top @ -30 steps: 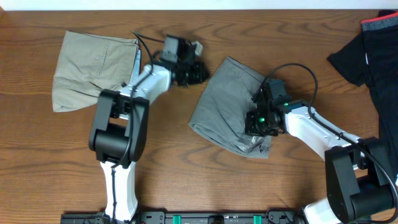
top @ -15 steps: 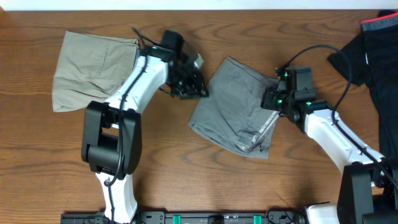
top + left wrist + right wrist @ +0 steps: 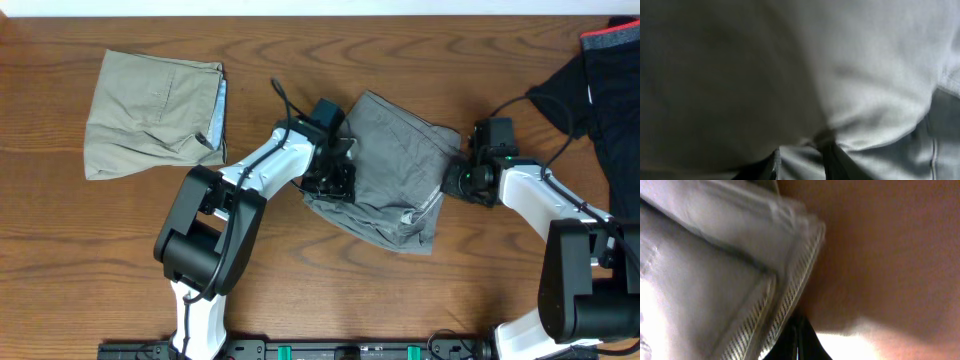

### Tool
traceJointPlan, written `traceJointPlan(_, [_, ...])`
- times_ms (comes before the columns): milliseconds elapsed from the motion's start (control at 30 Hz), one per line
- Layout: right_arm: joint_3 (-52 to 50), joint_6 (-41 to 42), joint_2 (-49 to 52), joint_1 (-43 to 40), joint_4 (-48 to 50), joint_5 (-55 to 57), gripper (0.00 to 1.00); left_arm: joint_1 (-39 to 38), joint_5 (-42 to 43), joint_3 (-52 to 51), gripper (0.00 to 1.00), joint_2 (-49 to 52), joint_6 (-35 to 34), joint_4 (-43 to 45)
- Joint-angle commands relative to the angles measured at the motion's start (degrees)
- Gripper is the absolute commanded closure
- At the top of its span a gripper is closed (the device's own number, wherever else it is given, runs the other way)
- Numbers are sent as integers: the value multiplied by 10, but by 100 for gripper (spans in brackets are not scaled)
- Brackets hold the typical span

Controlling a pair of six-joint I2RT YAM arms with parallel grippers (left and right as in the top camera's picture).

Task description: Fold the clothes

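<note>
The grey shorts (image 3: 390, 165) lie crumpled mid-table, with the striped waistband lining showing at the lower right. My left gripper (image 3: 335, 182) is on their left edge. In the left wrist view, grey cloth (image 3: 850, 75) fills the frame and lies between the spread fingers of the left gripper (image 3: 800, 162). My right gripper (image 3: 463, 182) is at the shorts' right edge. In the right wrist view its fingers (image 3: 796, 330) are pressed together beside the waistband hem (image 3: 790, 295), above bare wood. Tan shorts (image 3: 150, 110) lie folded at the far left. The black garment with red trim (image 3: 600, 85) lies at the far right.
The wooden table (image 3: 100, 250) runs to its far edge along the top of the overhead view. Both arm bases stand at the near edge. Cables loop above each wrist.
My left gripper has moved down from the bare table onto the grey shorts' left edge. My right gripper has moved up and right, off the shorts' lower part to their right edge.
</note>
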Motion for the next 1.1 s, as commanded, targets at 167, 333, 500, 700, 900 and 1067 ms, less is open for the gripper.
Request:
traceJointPlan(167, [-9,45,12,66,-78,-8,99,52,-135,-9,68,28,-61,138])
traceJointPlan(333, [-9,44,11,97,-97,-7,99,99,-124,5,68,28,-47,220])
traceJointPlan(500, [-8,-45,-6,99,-76,-37,99,131,-17,53,58,17,-47,183])
traceJointPlan(700, [30,-280,-76,84,-90,-215,98,141,-7,59,41,-39,-44,103])
traceJointPlan(900, [46,-172,-122,83,-7,-167,96,141,-9,59,25,-123,-31,52])
traceJointPlan(1067, [46,-147,-90,84,60,-139,98,141,-91,59,13,-175,2,-19])
